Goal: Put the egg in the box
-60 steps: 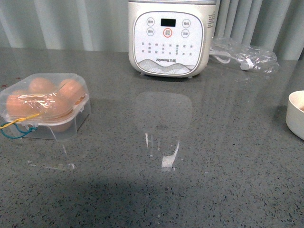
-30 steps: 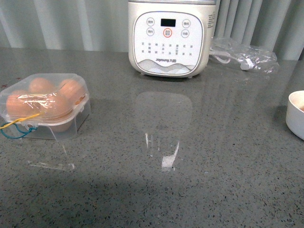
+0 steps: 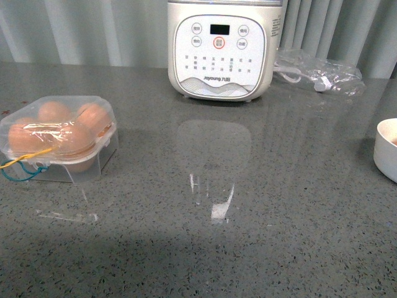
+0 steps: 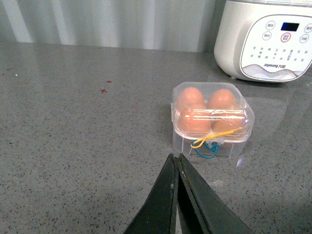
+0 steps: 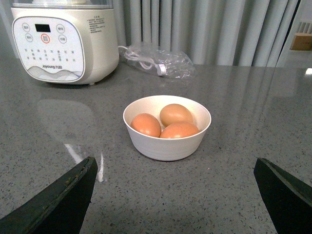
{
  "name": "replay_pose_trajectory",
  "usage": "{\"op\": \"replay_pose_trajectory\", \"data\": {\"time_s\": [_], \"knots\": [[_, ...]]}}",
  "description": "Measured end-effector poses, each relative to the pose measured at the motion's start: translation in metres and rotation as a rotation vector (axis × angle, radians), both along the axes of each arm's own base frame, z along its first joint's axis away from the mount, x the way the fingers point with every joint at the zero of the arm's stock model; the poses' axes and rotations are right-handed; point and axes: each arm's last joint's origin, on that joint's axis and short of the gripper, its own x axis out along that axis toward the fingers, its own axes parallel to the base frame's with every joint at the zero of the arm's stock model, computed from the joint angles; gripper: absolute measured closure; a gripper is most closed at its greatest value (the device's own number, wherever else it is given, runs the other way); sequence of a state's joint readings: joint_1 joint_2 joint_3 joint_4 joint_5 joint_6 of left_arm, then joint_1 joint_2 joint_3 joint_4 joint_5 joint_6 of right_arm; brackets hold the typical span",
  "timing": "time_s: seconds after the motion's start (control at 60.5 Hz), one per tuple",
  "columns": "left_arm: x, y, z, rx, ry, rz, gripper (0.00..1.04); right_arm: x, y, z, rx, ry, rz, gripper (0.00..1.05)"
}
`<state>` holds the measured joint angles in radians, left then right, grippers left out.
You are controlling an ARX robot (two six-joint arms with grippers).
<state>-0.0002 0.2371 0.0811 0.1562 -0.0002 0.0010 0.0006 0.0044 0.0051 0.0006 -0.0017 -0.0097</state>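
Observation:
The box (image 3: 59, 139) is a clear plastic carton at the left of the grey table; its lid is down and several brown eggs fill it. I cannot tell which of these is the task's egg. Blue and yellow cords (image 3: 22, 164) hang at its near side. The box also shows in the left wrist view (image 4: 210, 119), ahead of my left gripper (image 4: 176, 157), which is shut, empty and apart from it. My right gripper (image 5: 174, 163) is open and empty, just short of a white bowl (image 5: 146, 141) that holds three brown eggs (image 5: 176, 113).
A white Joyoung cooker (image 3: 218, 49) stands at the back middle of the table. A clear plastic bag with a white cord (image 3: 319, 71) lies to its right. The white bowl (image 3: 388, 155) sits at the right edge of the front view.

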Motion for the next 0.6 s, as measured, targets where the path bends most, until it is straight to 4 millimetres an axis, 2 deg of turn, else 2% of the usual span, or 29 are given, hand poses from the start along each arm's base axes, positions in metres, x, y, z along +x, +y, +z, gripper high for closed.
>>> {"op": "replay_pose_trajectory", "data": {"time_s": [0.231,0.331,0.595], "knots": [[-0.003,0.000,-0.007,0.000,-0.001,0.000,1.01,0.000,0.000,0.000,0.000,0.000,0.000,0.07],[-0.012,0.000,-0.014,0.000,0.023,-0.001,1.01,0.000,0.000,0.000,0.000,0.000,0.000,0.07],[-0.015,0.000,-0.014,-0.002,-0.021,0.000,1.01,0.000,0.000,0.000,0.000,0.000,0.000,0.07]]}}
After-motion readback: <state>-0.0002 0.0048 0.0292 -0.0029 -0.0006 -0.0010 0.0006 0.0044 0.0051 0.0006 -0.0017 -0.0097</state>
